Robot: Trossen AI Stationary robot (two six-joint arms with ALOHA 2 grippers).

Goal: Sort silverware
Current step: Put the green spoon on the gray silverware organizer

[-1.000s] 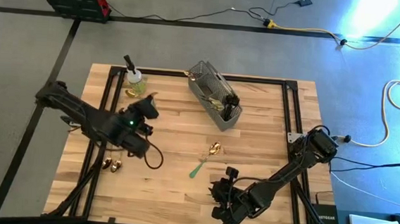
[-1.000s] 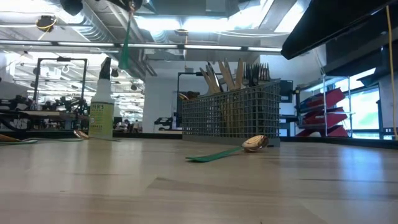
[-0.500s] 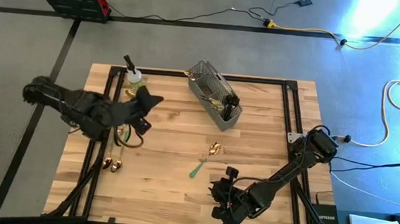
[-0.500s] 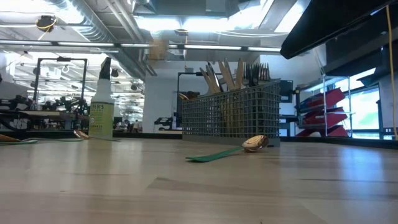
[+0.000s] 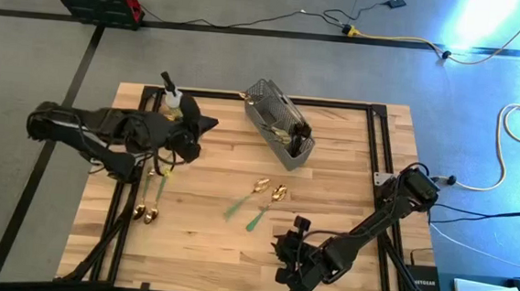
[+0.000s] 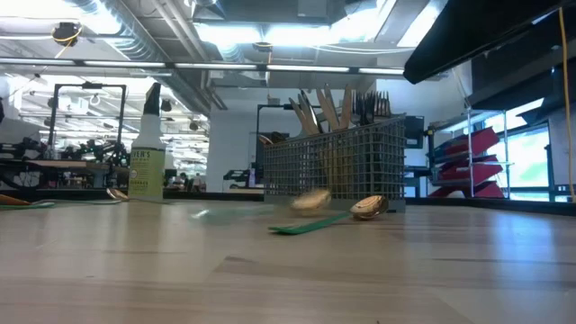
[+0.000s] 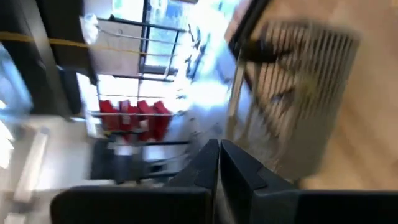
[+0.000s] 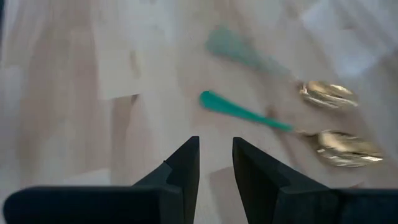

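Note:
Two green-handled gold spoons lie side by side mid-table: one (image 5: 267,207) (image 8: 261,118) sharp, the other (image 5: 243,198) (image 8: 249,56) (image 6: 310,200) blurred, flat on the wood. More spoons (image 5: 150,202) lie near the left edge. The grey mesh caddy (image 5: 280,125) (image 6: 333,166) stands with cutlery upright in it. My left gripper (image 5: 206,123) (image 7: 218,162) is shut and holds nothing, raised beside the spray bottle (image 5: 173,103). My right gripper (image 5: 282,252) (image 8: 216,165) is open, near the table's near edge, pointing at the two spoons.
The spray bottle (image 6: 147,153) stands at the far left corner. The caddy sits diagonally at the far middle. Black frame rails (image 5: 375,144) run along the table's edges. Bare wood lies between the spoons and the right gripper.
The left gripper, which held a green-handled spoon hanging below it, tilted up and rose, near the spray bottle. The spoon left its hold, fell, and now lies on the table beside the other green-handled spoon, still blurred. The right arm kept still.

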